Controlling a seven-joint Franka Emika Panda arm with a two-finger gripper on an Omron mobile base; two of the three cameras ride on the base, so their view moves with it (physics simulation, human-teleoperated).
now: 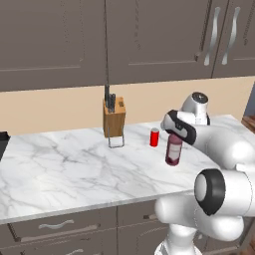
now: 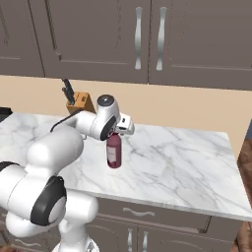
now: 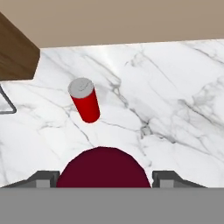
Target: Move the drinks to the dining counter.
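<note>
While your tool point(image 3: 105, 177) is sitting over the cap of the maroon bottle point(image 1: 174, 148), with one fingertip point(image 3: 43, 178) on each side of it, the pictures are not showing whether the pads are already pressing the bottle or are standing just beside it. So I cannot tell if the grip is made.

You are risking a tip-over here. The bottle is tall and narrow, standing upright on the marble tabletop point(image 1: 74, 169), and the tool is taking it high, near the cap. If one finger is touching before the other, it is pushing the top sideways and the bottle is falling. If you are lifting before the pads are really holding, the smooth plastic is probably slipping out.

Seen from the hand view, the small red can point(image 3: 85, 100) is standing at about 11 o'clock from the bottle, near it but apart. A falling or swinging bottle is likely knocking this can over, and it may roll on the slab. The wooden knife block point(image 1: 114, 117) is further away at about 10 o'clock, with its wire stand, so be keeping the lift away from that side.

The dark upper cabinets point(image 2: 123, 39) are hanging above, so a very high lift is not wise. Both drinks are on this cabinet-side tabletop, not on the dining counter.
</note>
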